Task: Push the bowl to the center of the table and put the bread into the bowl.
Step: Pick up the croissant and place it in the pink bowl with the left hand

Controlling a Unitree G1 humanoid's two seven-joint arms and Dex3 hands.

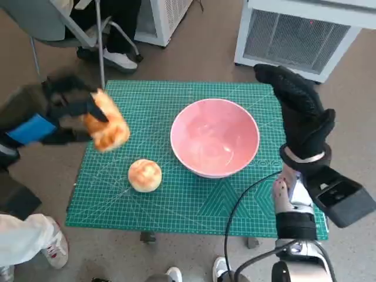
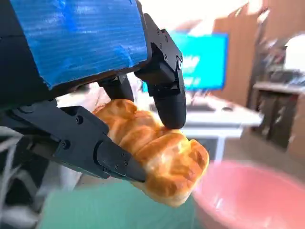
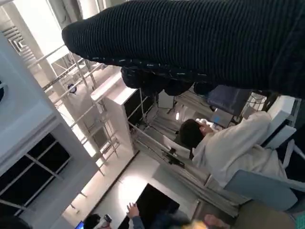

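1. Your left hand [image 1: 56, 111] grips a bread [image 1: 106, 121], lifted left of the bowl [image 1: 215, 138].
2. Your right hand [image 1: 302, 114] hovers right of the bowl, fingers spread, holding nothing.
3. Left hand blurred.

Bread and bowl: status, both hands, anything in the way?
Left hand holds a bread roll lifted over the mat's left edge. Right hand open, raised beside the pink bowl. Bowl empty, near centre. Second bread roll lies on the mat, off the path.

Pink bowl [image 1: 215, 138] mid-table; golden bread [image 1: 106, 126] lifted
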